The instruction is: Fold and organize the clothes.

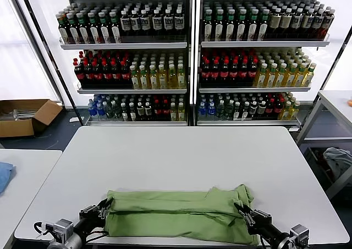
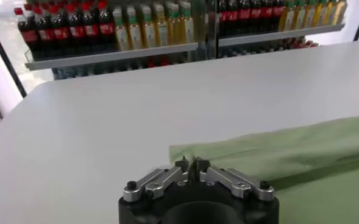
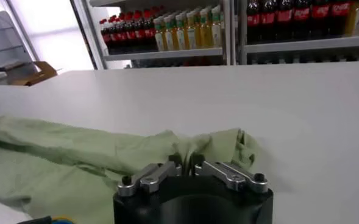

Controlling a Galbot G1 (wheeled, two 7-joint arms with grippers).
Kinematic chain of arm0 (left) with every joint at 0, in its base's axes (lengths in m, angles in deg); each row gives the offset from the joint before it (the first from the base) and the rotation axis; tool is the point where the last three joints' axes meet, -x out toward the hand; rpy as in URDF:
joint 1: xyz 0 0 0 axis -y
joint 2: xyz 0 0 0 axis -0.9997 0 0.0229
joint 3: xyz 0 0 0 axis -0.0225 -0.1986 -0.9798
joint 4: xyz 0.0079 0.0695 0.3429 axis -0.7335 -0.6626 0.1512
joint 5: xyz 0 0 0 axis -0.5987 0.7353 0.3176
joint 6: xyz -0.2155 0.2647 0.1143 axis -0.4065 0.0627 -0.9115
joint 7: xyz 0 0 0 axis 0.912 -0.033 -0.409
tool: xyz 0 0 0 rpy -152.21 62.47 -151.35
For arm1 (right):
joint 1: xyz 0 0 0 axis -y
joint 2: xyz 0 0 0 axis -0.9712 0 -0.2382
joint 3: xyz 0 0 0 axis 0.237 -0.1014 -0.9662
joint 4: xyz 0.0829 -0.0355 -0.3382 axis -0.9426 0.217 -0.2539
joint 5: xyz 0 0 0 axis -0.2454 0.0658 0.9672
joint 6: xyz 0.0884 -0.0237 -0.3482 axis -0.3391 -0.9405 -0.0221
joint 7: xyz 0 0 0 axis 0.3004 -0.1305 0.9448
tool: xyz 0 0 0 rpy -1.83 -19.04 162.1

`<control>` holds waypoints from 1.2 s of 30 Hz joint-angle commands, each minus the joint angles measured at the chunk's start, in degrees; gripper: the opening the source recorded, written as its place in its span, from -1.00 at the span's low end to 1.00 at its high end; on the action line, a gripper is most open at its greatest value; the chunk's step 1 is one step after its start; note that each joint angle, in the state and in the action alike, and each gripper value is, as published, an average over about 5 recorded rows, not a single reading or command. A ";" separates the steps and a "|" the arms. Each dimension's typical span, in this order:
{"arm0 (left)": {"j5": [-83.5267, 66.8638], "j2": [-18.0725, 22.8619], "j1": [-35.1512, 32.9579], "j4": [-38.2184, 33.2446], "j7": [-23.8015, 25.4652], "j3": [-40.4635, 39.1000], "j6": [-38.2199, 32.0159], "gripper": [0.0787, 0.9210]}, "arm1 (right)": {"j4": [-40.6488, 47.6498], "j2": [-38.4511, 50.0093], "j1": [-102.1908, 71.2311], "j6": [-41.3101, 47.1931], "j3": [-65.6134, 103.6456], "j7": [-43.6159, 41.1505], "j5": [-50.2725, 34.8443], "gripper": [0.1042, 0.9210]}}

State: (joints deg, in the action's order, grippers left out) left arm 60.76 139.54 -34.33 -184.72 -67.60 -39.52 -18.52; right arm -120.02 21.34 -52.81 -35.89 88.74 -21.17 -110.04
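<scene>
Shirt [image 1: 176, 213] is being kept folded into a long band at the lower centre of the table [image 1: 181, 155], flanked by the left gripper [image 1: 102, 211] and right gripper [image 1: 242, 211], both narrowly parted over its ends.

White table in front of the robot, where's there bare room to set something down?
The white table is bare from its far edge, by the bottle shelves, down to the green shirt. Wide bare areas flank the shirt. The near edge is crowded: the shirt, the left hand and the right hand.
</scene>
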 commanded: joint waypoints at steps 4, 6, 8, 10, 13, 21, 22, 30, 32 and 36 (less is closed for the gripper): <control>-2.33 1.87 -1.37 -3.70 -3.97 6.91 1.59 -0.40 | -0.11 -1.14 0.67 -8.13 8.43 1.03 1.70 -0.15; -4.57 3.29 -1.39 -5.55 -7.03 6.80 0.81 -0.25 | -0.20 -2.13 2.36 -9.93 10.93 2.77 0.80 0.00; -4.72 5.27 -2.17 -6.84 -9.53 5.53 -0.54 -0.11 | -0.32 -2.68 2.72 -11.28 12.51 3.85 -0.59 0.13; -3.69 7.38 -3.68 -7.37 -10.98 3.67 -1.87 0.02 | -0.32 -2.97 2.02 -12.48 13.53 4.19 -1.44 0.27; -2.38 10.28 -6.12 -7.04 -12.77 0.59 -3.23 0.22 | -0.21 -3.48 -0.33 -14.04 14.49 4.25 -1.99 0.49; 2.63 14.45 -7.98 -4.85 -15.89 -5.91 -5.33 0.72 | 0.32 -4.70 -4.14 -15.71 14.95 4.22 -2.09 0.76; 3.33 14.66 -7.69 -4.53 -16.21 -6.47 -5.53 0.74 | 0.32 -4.73 -4.09 -15.75 14.89 4.24 -2.09 0.76; 6.48 15.44 -2.94 -1.66 -18.89 -9.60 -5.75 0.76 | 0.15 -4.62 -3.80 -15.79 14.82 4.43 -2.50 0.76; 6.91 15.58 -2.20 -0.96 -19.26 -10.25 -5.71 0.72 | 0.34 -4.58 -3.88 -15.87 15.00 4.54 -2.68 0.76; 7.66 15.80 -2.22 -0.03 -19.42 -11.48 -5.74 0.49 | 0.53 -4.36 -4.07 -15.97 15.54 4.55 -3.22 0.76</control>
State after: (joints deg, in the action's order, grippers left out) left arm 65.44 153.47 -38.11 -186.81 -84.45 -46.88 -23.50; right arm -119.68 17.24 -56.28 -50.91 103.39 -16.93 -112.90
